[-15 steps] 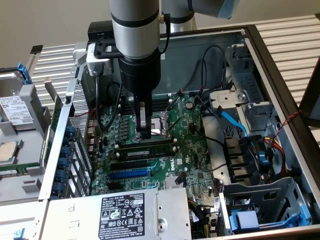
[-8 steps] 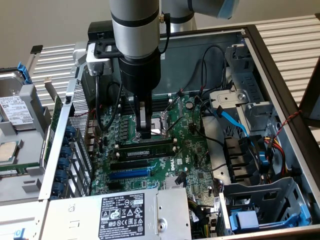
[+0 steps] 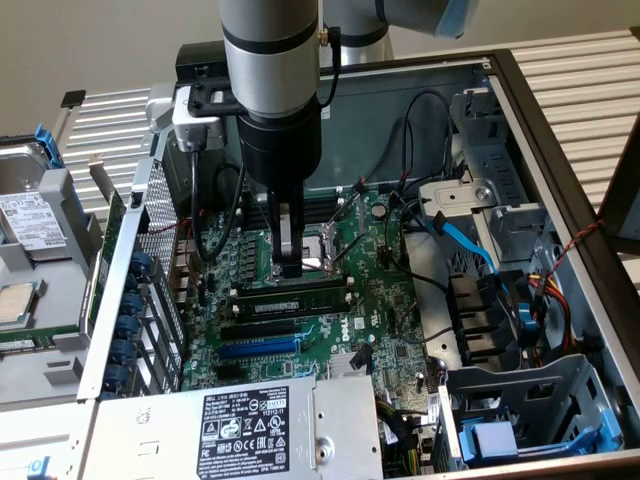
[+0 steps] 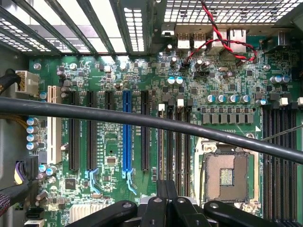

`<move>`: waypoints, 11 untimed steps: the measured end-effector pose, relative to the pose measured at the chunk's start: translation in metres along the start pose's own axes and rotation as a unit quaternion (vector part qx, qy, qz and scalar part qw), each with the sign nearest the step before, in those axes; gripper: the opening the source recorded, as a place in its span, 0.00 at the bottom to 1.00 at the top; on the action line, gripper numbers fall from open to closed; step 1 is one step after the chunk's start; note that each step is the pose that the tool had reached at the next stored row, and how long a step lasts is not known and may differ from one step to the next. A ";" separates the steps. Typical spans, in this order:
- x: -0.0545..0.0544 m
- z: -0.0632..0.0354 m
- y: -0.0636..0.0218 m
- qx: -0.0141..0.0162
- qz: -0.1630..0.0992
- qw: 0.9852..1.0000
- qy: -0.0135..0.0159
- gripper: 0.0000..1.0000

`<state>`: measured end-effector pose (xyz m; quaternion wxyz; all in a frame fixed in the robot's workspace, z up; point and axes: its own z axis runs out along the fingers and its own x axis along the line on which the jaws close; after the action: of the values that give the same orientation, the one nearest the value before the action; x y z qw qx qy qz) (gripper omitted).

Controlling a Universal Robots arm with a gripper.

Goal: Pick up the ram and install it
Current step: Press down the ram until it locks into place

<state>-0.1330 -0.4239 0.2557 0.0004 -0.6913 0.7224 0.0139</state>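
Gripper, clenched and empty, poised over the motherboard just above the ram seated in a slot beside the CPU socket.

A plain beige wall stands behind the open computer case. The case rests on a desk of pale ribbed slats, which shows beside and behind it under even light.

One ram, one blue slot (black slots uncountable).
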 end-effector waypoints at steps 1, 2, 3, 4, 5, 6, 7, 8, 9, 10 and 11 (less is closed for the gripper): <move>0.000 0.0000 0.0000 0.000 0.003 1.000 0.000 0.11; 0.000 0.0001 0.0000 0.000 0.012 1.000 0.000 0.11; 0.000 0.0001 0.0000 0.000 0.020 1.000 0.000 0.11; 0.000 0.0001 0.0000 0.001 0.028 1.000 -0.001 0.11; 0.000 0.0002 0.0000 0.001 0.036 0.999 -0.001 0.11; 0.000 0.0002 0.0000 0.001 0.045 0.999 -0.001 0.11; 0.000 0.0002 0.0000 0.001 0.053 0.999 -0.001 0.11; 0.000 0.0002 0.0000 0.001 0.062 0.998 -0.001 0.11; 0.000 0.0003 0.0000 0.001 0.070 0.998 -0.001 0.11; 0.000 0.0003 0.0001 0.002 0.079 0.997 -0.002 0.11; 0.000 0.0003 0.0001 0.002 0.087 0.996 -0.002 0.11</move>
<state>-0.1331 -0.4238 0.2554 0.0017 -0.6257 0.7799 0.0138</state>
